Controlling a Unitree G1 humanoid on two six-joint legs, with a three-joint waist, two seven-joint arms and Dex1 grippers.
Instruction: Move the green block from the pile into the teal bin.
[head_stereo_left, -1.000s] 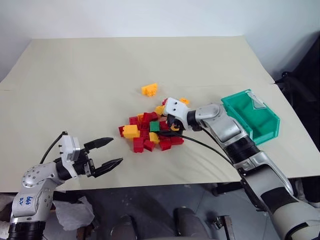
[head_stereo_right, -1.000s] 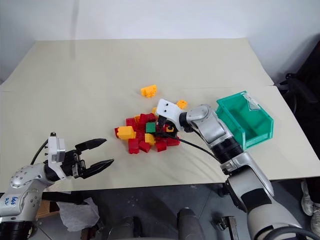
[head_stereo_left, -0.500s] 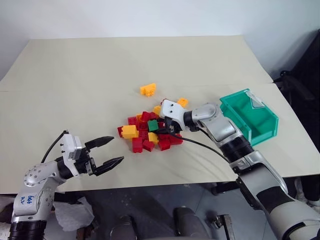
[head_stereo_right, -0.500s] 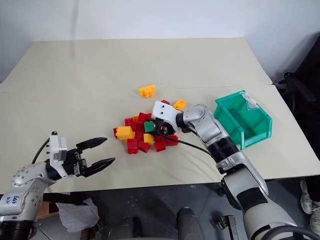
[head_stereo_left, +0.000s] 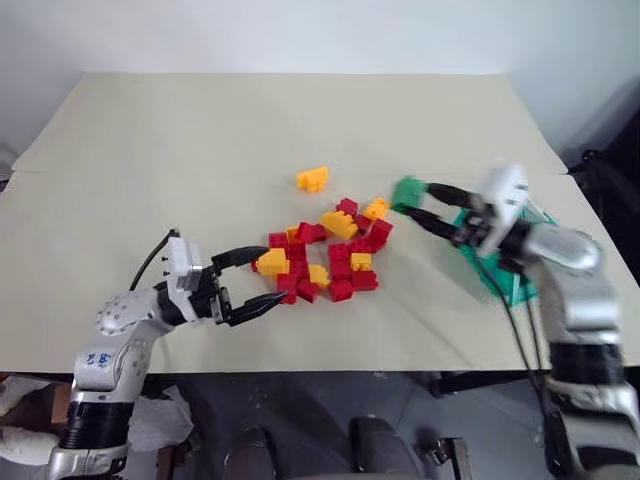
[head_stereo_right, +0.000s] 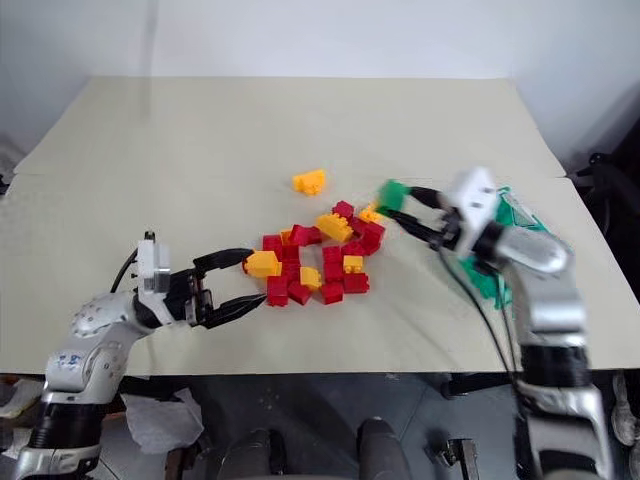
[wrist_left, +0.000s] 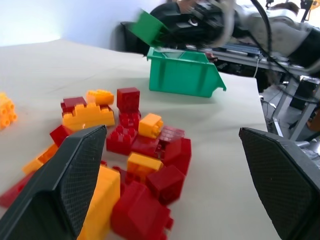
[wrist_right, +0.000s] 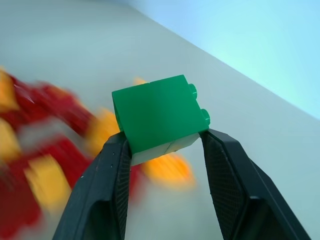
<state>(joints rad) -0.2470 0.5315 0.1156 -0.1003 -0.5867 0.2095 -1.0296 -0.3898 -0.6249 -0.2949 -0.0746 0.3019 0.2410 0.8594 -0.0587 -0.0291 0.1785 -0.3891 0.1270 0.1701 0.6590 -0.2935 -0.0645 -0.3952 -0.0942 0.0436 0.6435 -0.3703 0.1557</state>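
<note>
The green block is pinched between the right gripper fingers, lifted clear of the pile for carrying to the teal bin, while the left gripper is held spread beside the bricks.

The right gripper has left the pile of small red and yellow-orange plastic bricks, moving toward three o'clock, and now hangs above the counter between the pile and the teal plastic bin. Its fingers have closed on the small dark-green studded plastic brick, lifted out of the pile. The left gripper has advanced to the pile's nine o'clock edge.
</note>
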